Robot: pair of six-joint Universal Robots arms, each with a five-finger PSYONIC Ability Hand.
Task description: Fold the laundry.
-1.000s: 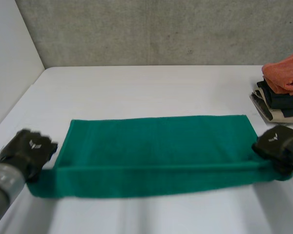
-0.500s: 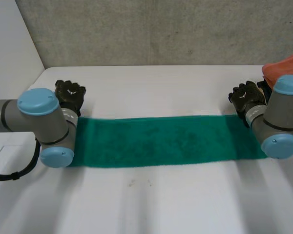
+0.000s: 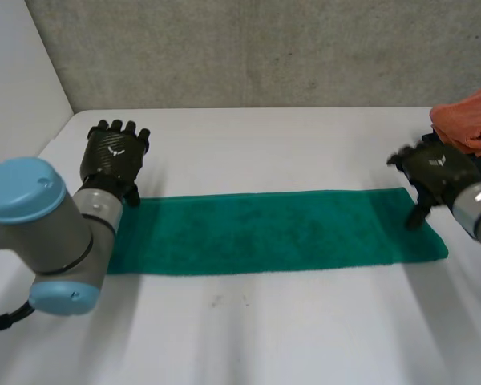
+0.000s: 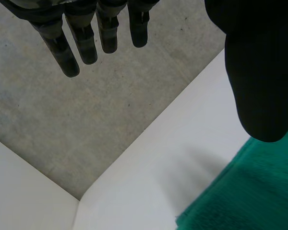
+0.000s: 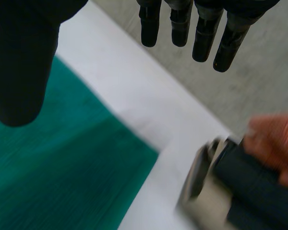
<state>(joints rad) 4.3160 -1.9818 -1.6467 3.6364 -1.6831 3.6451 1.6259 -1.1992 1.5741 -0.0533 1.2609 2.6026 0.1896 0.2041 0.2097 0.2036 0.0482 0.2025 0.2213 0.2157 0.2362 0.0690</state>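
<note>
At the far left corner of the green towel [image 3: 272,231], the left robot hand [image 3: 115,156] hovers, fingers straight, grasping nothing. The right robot hand [image 3: 434,170], equally slack and empty, is at the far right corner. The towel lies flat as a long strip on the white counter [image 3: 248,337], with stacked clothes [image 3: 467,132] near its right end.

Bright, diffuse light, white table [image 3: 305,152] evenly lit, grey wall [image 3: 264,48] slightly dimmer

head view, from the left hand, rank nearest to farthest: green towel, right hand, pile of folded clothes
1. green towel: its left end lies right beside the left hand.
2. right hand: across the table, at the towel's right end.
3. pile of folded clothes: at the table's right edge, just beyond the right hand.
</note>
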